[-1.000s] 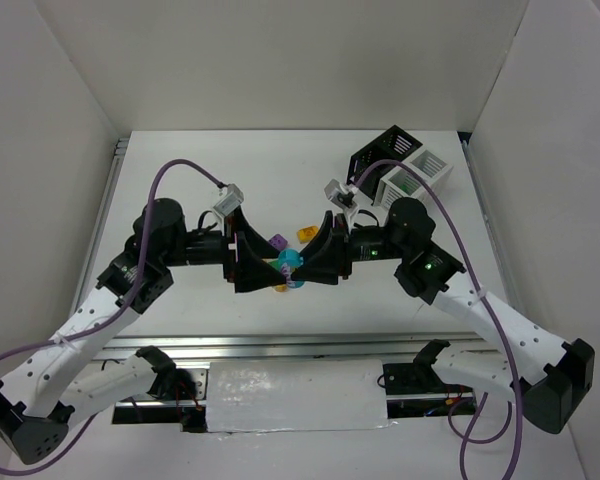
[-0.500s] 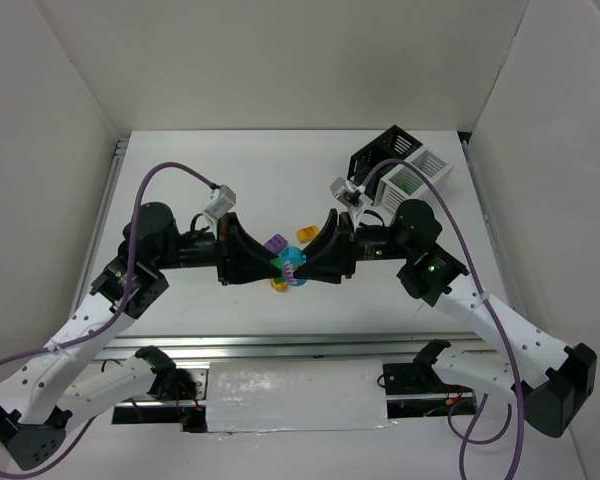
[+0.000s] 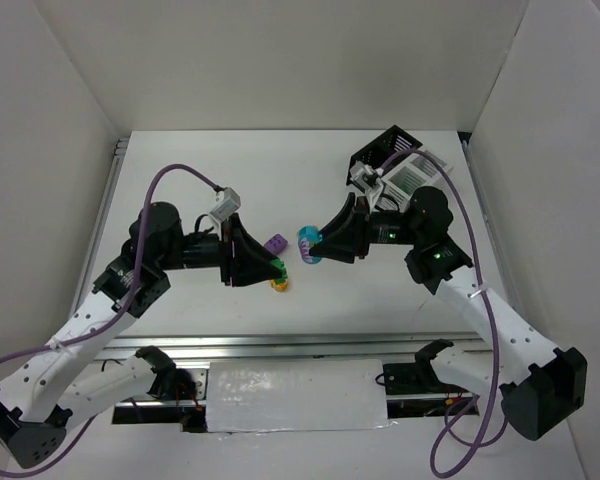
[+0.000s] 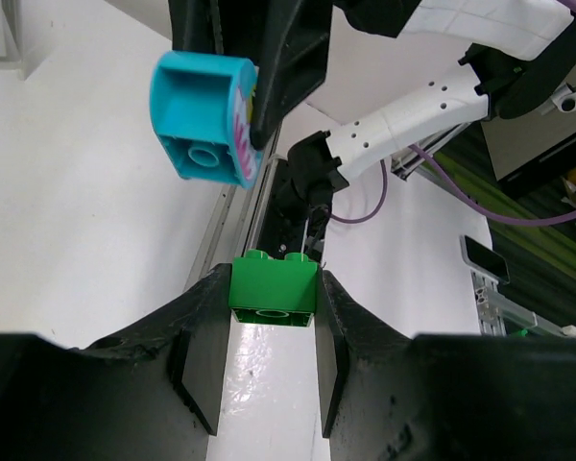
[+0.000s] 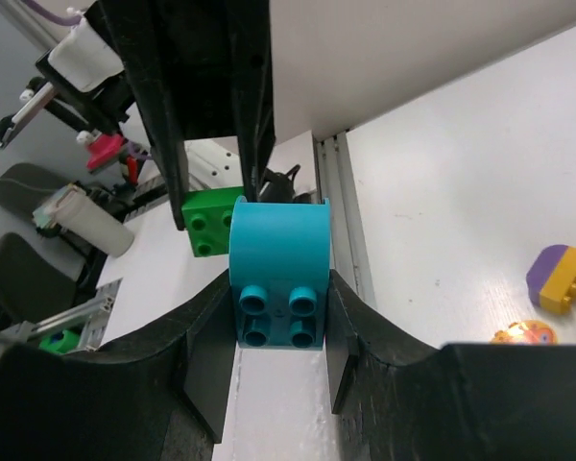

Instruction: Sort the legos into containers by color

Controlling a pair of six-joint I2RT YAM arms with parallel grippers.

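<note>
Teal lego (image 5: 278,274) within right hand (image 5: 276,293), green lego (image 4: 273,286) within left hand (image 4: 273,312).

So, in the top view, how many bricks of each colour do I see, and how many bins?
teal brick: 1
green brick: 2
purple brick: 1
yellow-orange brick: 1
black bin: 1
white bin: 1
Total: 7

Robotics lab: white-walled test cell (image 3: 280,60), purple cables (image 3: 183,166), aluminium rails (image 3: 280,346).
</note>
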